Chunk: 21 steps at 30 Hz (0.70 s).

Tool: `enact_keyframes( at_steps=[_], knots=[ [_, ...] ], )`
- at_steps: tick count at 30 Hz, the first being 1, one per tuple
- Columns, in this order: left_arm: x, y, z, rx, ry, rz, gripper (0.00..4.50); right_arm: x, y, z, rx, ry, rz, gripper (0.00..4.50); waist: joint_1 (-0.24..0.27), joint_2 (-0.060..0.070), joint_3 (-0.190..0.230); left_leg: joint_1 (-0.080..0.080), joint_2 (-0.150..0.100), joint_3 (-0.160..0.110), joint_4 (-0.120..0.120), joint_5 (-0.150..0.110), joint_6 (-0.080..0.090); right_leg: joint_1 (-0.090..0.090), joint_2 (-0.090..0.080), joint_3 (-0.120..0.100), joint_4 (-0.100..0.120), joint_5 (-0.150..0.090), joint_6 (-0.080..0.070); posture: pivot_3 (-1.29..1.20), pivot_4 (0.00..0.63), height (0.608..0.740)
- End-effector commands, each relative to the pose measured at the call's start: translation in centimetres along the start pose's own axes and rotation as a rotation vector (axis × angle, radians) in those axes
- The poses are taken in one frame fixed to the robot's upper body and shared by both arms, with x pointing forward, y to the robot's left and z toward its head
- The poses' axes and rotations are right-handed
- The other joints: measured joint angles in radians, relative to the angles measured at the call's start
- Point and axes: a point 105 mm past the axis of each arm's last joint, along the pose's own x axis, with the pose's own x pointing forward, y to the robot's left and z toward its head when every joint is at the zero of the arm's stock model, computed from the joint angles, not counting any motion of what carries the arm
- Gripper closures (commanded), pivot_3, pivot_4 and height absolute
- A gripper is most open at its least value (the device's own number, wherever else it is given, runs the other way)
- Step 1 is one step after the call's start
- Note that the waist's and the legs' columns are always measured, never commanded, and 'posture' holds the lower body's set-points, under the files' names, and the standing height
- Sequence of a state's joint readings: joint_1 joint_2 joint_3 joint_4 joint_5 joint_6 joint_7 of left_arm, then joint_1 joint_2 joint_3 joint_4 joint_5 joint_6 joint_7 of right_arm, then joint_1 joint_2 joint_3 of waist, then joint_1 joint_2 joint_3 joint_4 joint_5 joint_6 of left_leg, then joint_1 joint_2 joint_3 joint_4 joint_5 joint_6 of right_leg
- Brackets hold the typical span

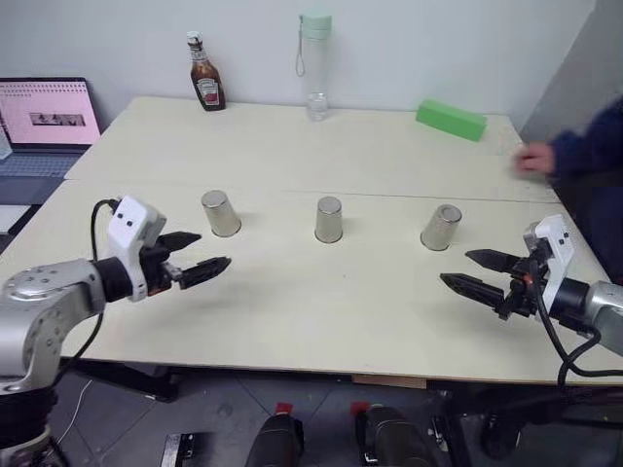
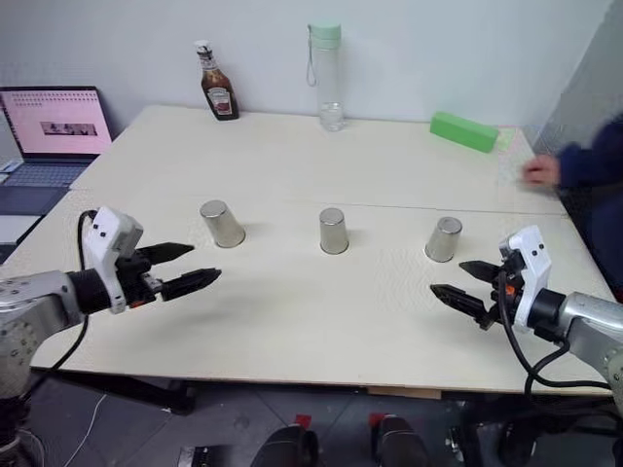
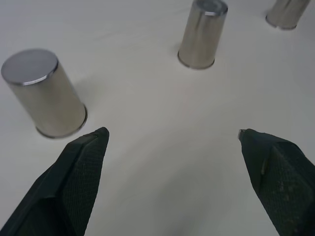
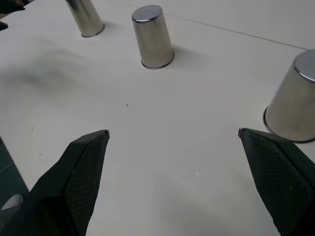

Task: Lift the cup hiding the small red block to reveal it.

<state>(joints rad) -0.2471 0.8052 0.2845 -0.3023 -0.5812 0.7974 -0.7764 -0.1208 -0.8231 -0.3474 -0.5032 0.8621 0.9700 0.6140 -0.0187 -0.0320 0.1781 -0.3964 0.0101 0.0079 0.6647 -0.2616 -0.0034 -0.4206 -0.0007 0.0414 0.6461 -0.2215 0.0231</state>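
Observation:
Three identical steel cups stand upside down in a row across the table: a left cup (image 1: 221, 213), a middle cup (image 1: 329, 220) and a right cup (image 1: 442, 227). The small red block is hidden; which cup covers it cannot be told. My left gripper (image 1: 202, 253) hovers open, in front of and to the left of the left cup (image 3: 44, 93), apart from it. My right gripper (image 1: 475, 271) is open too, in front of and to the right of the right cup (image 4: 294, 101), touching nothing.
A ketchup bottle (image 1: 205, 74), a clear water bottle (image 1: 315, 64) and a long green block (image 1: 451, 120) stand along the far edge. A laptop (image 1: 44, 122) sits beyond the left edge. A person's hand (image 1: 533, 158) and blue sleeve reach in at the right.

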Motion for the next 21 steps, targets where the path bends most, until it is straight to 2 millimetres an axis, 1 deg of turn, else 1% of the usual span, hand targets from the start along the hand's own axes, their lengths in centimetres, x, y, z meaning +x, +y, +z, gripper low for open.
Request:
enact_keyframes(
  at_steps=[1, 2, 5, 7, 8, 10, 12, 15, 17, 19, 21],
  knots=[
    [3.3, -2.5, 1.3, 0.103, -0.096, -0.03, 0.0, 0.5, 0.4, 1.4, -0.048, -0.056, 0.004, 0.03, 0.002, 0.0, 0.0, 0.0, 0.0, 0.001, 0.0, 0.0, 0.0, 0.0, 0.0, 0.001, -0.001, 0.001, 0.002, 0.0, 0.15, 0.74],
    [4.8, -3.1, 0.9, 0.119, -0.109, -0.03, 0.0, 0.7, 0.5, 1.5, -0.042, -0.066, 0.005, 0.03, 0.002, -0.001, 0.0, -0.001, 0.0, 0.001, 0.0, 0.0, 0.0, 0.0, 0.0, 0.001, 0.0, 0.002, 0.002, 0.0, 0.15, 0.74],
    [8.6, -4.1, 0.6, 0.134, -0.157, 0.002, 0.0, 0.9, 0.4, 1.2, -0.038, -0.068, -0.009, 0.03, 0.01, -0.001, 0.0, -0.001, -0.001, 0.0, 0.0, 0.0, 0.0, 0.0, 0.0, 0.002, -0.001, 0.002, 0.003, 0.0, 0.15, 0.74],
    [9.7, -4.2, 0.6, 0.153, -0.173, 0.013, 0.0, 1.0, 0.3, 1.1, -0.038, -0.067, -0.015, 0.03, 0.015, -0.001, -0.001, -0.001, -0.001, 0.0, 0.001, 0.0, 0.0, 0.0, 0.002, 0.001, 0.0, 0.002, 0.003, 0.0, 0.15, 0.74],
    [10.5, -4.1, 0.6, 0.149, -0.183, 0.026, 0.0, 1.0, 0.3, 1.1, -0.038, -0.07, -0.018, 0.03, 0.013, -0.001, -0.001, -0.001, -0.001, 0.0, 0.001, 0.0, 0.0, 0.0, 0.003, 0.002, 0.0, 0.002, 0.003, 0.0, 0.15, 0.74],
    [12.9, -4.4, 0.1, 0.15, -0.181, 0.029, 0.0, 0.8, 0.5, 1.3, -0.04, -0.08, -0.025, 0.03, 0.014, -0.001, -0.001, -0.001, 0.0, 0.002, 0.001, 0.0, 0.0, -0.001, 0.003, 0.002, 0.0, 0.002, 0.003, 0.0, 0.15, 0.74],
    [14.8, -4.4, 0.1, 0.149, -0.193, 0.044, 0.0, 0.8, 0.6, 1.5, -0.041, -0.088, -0.031, 0.03, 0.017, -0.001, -0.001, -0.001, 0.0, 0.001, 0.001, 0.0, 0.0, -0.001, 0.005, 0.001, 0.0, 0.002, 0.003, 0.0, 0.15, 0.74],
    [16.9, -4.4, 0.7, 0.154, -0.218, 0.061, 0.0, 0.7, 0.8, 1.6, -0.043, -0.093, -0.04, 0.03, 0.018, -0.001, -0.001, -0.002, 0.0, 0.001, 0.002, 0.0, 0.0, 0.0, 0.005, 0.001, 0.0, 0.003, 0.004, 0.0, 0.15, 0.74],
    [18.0, -5.1, 1.2, 0.135, -0.239, 0.026, 0.0, 0.5, 0.8, 1.7, -0.044, -0.099, -0.05, 0.03, 0.016, -0.001, -0.001, -0.002, -0.001, 0.002, 0.002, 0.0, 0.0, -0.001, 0.005, 0.001, 0.0, 0.003, 0.005, 0.0, 0.15, 0.74],
    [19.1, -5.1, 1.1, 0.133, -0.233, 0.022, 0.0, 0.3, 0.9, 1.7, -0.047, -0.1, -0.06, 0.03, 0.017, -0.001, -0.001, -0.002, -0.001, 0.002, 0.002, 0.0, 0.0, -0.001, 0.005, 0.001, -0.001, 0.003, 0.005, 0.0, 0.15, 0.74],
    [19.8, -4.8, 1.0, 0.138, -0.227, 0.04, 0.0, 0.3, 1.0, 1.8, -0.05, -0.101, -0.065, 0.03, 0.016, -0.001, -0.001, -0.003, -0.001, 0.002, 0.002, 0.0, 0.0, -0.001, 0.005, 0.001, -0.001, 0.003, 0.005, 0.0, 0.15, 0.74]
  ],
)
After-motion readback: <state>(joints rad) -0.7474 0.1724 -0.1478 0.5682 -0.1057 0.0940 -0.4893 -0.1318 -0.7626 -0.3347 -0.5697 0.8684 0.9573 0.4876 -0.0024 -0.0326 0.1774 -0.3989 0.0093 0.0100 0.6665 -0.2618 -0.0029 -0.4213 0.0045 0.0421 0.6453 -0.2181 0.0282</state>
